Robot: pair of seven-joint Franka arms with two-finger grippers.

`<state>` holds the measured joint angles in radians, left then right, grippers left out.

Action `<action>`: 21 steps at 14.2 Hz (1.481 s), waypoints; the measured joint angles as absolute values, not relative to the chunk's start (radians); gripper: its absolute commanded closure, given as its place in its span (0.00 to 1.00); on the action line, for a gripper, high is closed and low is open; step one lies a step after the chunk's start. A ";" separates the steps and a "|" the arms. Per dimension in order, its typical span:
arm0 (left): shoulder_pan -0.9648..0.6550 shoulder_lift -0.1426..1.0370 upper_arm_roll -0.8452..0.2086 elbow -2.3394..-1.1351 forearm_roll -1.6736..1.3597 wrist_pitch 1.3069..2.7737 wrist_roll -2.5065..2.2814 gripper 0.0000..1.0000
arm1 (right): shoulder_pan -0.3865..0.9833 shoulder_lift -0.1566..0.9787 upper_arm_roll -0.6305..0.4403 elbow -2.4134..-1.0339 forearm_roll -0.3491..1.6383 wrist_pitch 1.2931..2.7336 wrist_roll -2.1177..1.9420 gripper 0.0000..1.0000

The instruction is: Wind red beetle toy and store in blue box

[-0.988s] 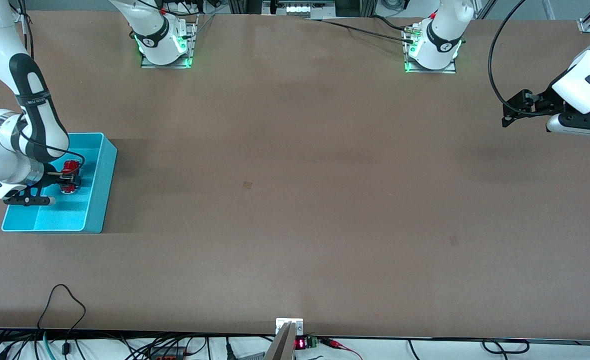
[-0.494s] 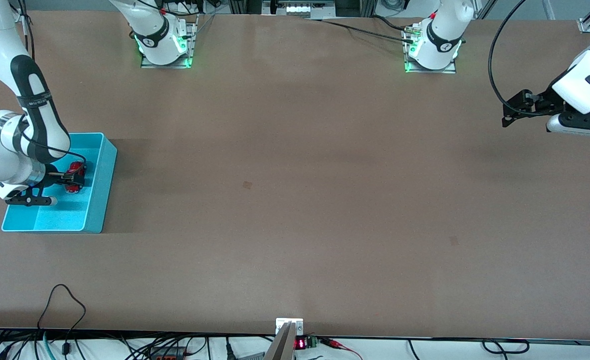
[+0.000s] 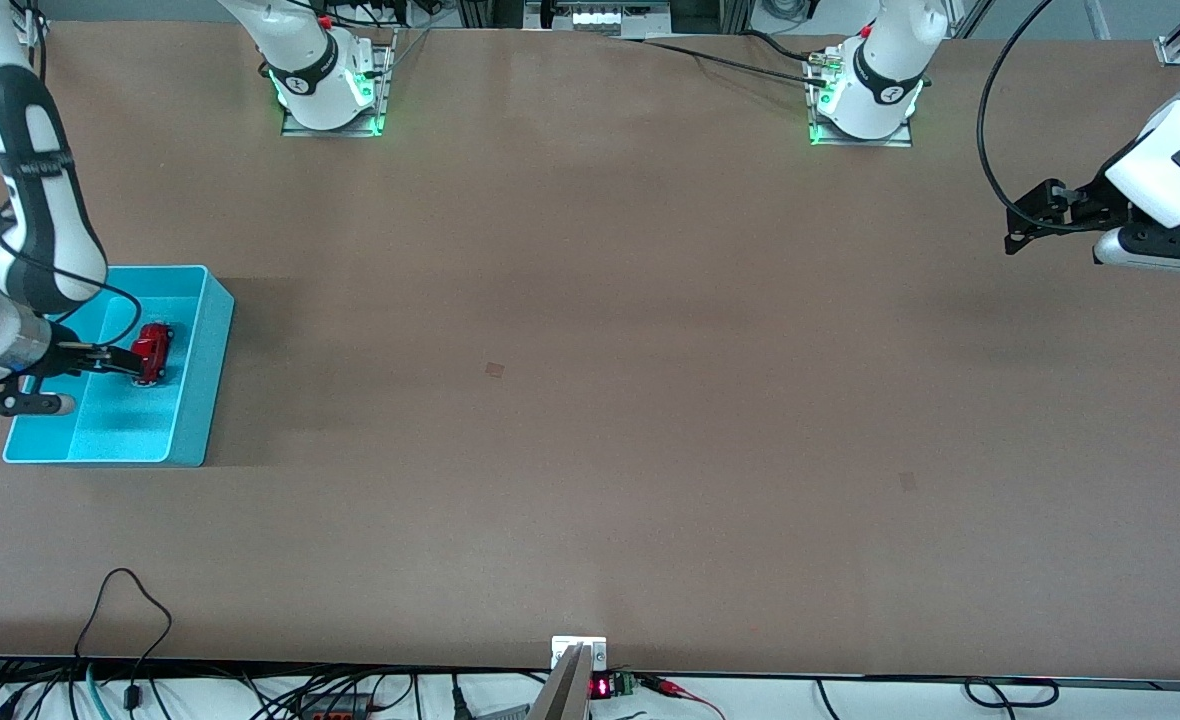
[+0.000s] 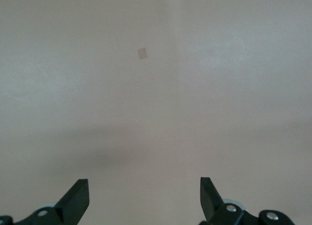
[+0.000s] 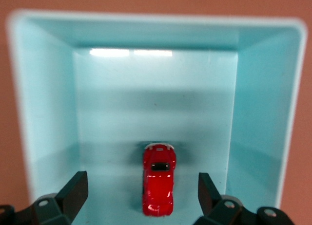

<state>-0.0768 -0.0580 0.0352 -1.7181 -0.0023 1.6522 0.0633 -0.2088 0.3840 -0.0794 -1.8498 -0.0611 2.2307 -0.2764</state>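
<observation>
The red beetle toy (image 3: 153, 350) lies on the floor of the blue box (image 3: 212, 370), near the box wall toward the table's middle. My right gripper (image 3: 110, 360) is open over the box, with its fingertips well above the toy and not touching it. In the right wrist view the toy (image 5: 158, 186) sits between the open jaws of the right gripper (image 5: 142, 180), inside the box (image 5: 44, 113). My left gripper (image 3: 1015, 225) waits open and empty over the bare table at the left arm's end; it also shows in the left wrist view (image 4: 144, 186).
The box stands at the right arm's end of the table. Small darker patches (image 3: 494, 370) (image 3: 907, 481) mark the brown tabletop. The two arm bases (image 3: 328, 90) (image 3: 862, 100) stand along the table edge farthest from the front camera. Cables (image 3: 130, 610) hang at the nearest edge.
My right gripper has let go of the toy and drawn back from it toward the right arm's end. The toy now rests on the box floor. The left arm has not moved.
</observation>
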 measured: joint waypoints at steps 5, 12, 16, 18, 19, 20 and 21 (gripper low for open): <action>-0.077 -0.058 0.035 -1.718 -0.002 1.652 0.063 0.00 | -0.177 0.284 -0.020 -1.648 -0.061 1.865 -0.276 0.00; -0.077 -0.058 0.036 -1.718 -0.002 1.652 0.063 0.00 | -0.088 0.159 -0.009 -1.496 -0.047 1.505 -0.275 0.00; -0.077 -0.058 0.036 -1.718 -0.002 1.652 0.063 0.00 | -0.083 0.124 -0.009 -1.415 0.004 1.389 -0.229 0.00; -0.077 -0.058 0.036 -1.718 -0.002 1.652 0.063 0.00 | -0.083 0.121 -0.009 -1.410 0.005 1.385 -0.220 0.00; -0.077 -0.058 0.036 -1.718 -0.002 1.652 0.063 0.00 | -0.083 0.123 -0.009 -1.412 0.005 1.385 -0.215 0.00; -0.076 -0.058 0.036 -1.718 -0.002 1.652 0.063 0.00 | -0.083 0.126 -0.009 -1.417 0.005 1.385 -0.213 0.00; -0.076 -0.058 0.036 -1.718 -0.002 1.652 0.063 0.00 | -0.083 0.130 -0.009 -1.422 0.005 1.385 -0.210 0.00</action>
